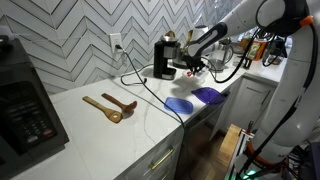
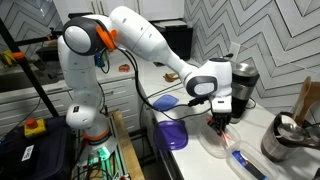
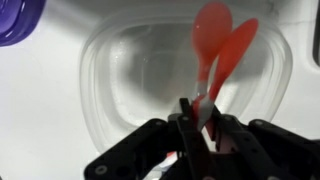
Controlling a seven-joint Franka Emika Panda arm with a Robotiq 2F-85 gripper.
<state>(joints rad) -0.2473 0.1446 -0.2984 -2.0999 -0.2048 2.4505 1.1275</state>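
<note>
One gripper: clenched on my two red spoons, above the clear bowl, mid-opening.
Purple lid: one, beside clear bowl rim.

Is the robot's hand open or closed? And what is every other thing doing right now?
gripper: shut on the two red spoons
red spoons: held, pointing down over the clear bowl
clear bowl: upright, looks empty
purple lid: beside the clear bowl, not held
wooden spoons: lying flat, untouched
</note>
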